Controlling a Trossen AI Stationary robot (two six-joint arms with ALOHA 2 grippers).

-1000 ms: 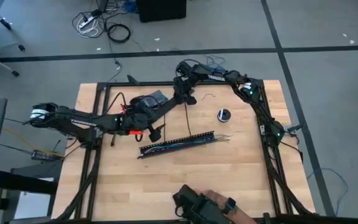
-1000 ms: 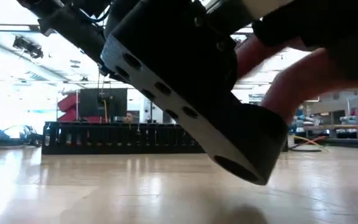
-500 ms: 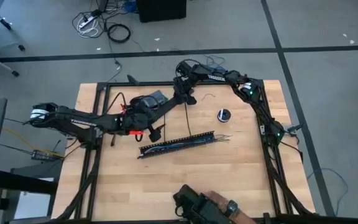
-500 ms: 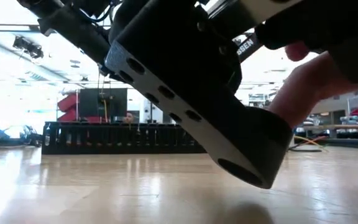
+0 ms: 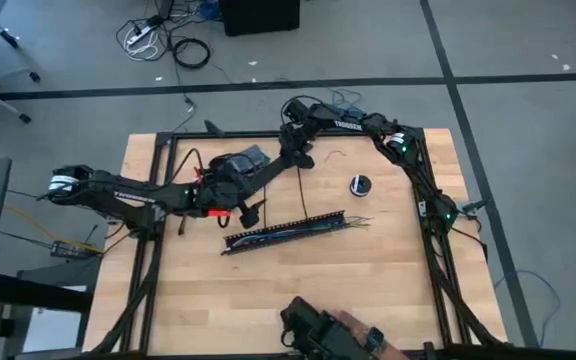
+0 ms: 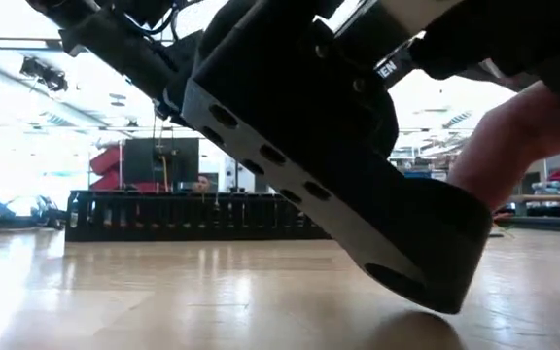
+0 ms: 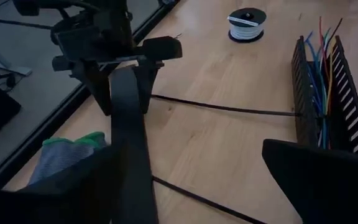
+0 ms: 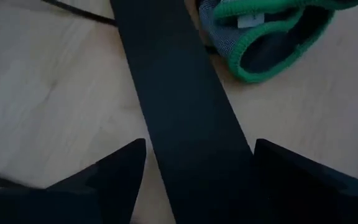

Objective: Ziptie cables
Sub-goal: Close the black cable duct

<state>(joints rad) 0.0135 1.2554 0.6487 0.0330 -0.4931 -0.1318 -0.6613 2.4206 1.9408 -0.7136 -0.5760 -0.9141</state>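
Down at the near table (image 5: pixel 388 280) edge, a person's hand (image 5: pixel 353 325) has pulled back slightly; both arms stay put. Left gripper (image 5: pixel 251 212) spread, right gripper (image 5: pixel 301 158) holding a flat black strip. Cables (image 7: pixel 321 59) lie in the slotted channel (image 5: pixel 286 232); zipties (image 7: pixel 222 107) flat beside it.

The left gripper (image 7: pixel 229 180) shows two dark fingers (image 7: pixel 328 171) spread wide over the pale wooden table (image 7: pixel 229 93). The cables (image 7: pixel 321 68), thin blue, red and yellow wires, lie in a long black slotted plastic channel (image 7: pixel 347 93). Two thin black plastic zipties (image 7: pixel 222 107) lie flat on the wood, one reaching the channel. A small spool of white wire (image 7: pixel 247 23) stands beyond. The right gripper (image 7: pixel 114 59) hangs near the table edge beside a grey glove with a green cuff (image 7: pixel 64 155).
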